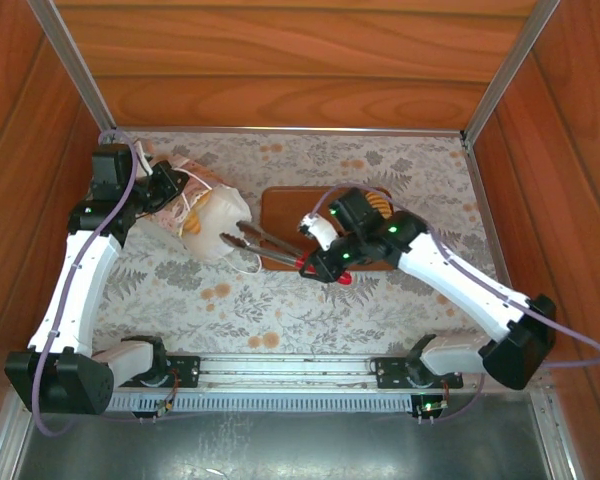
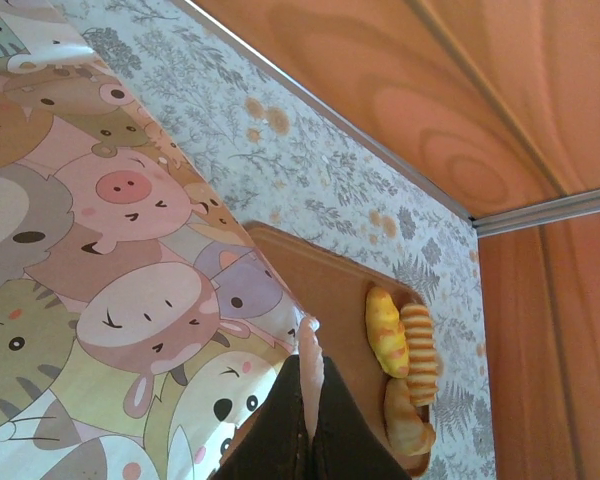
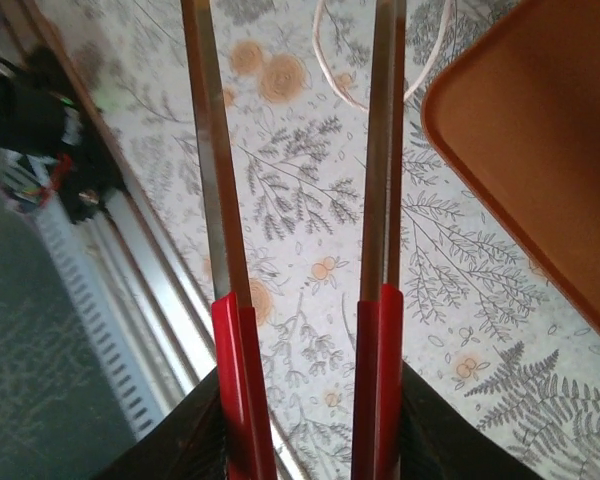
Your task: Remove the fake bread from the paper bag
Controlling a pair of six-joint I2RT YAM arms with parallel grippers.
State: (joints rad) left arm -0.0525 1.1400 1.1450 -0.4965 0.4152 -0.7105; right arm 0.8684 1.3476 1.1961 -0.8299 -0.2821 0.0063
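**A:** At left rear of table (image 1: 280, 300), pinched paper bag (image 1: 215, 225) with clenched left end effector (image 1: 165, 190); spotted fake bread (image 2: 388, 330) on tray (image 1: 280, 205).

**B:** Clasped tongs (image 1: 270, 245) in right end effector (image 1: 322, 265); best reached deeper, squeezed gently.

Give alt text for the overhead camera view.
The right gripper holds red-handled metal tongs, tips at the mouth of a white printed paper bag pinched by the left gripper. A brown tray with yellow toy bread sits beside the bag.

I find nothing to read, no words, numbers or brands. The bag (image 2: 130, 250) bears only cartoon animal faces, the surface (image 3: 310, 230) only printed leaves and flowers.
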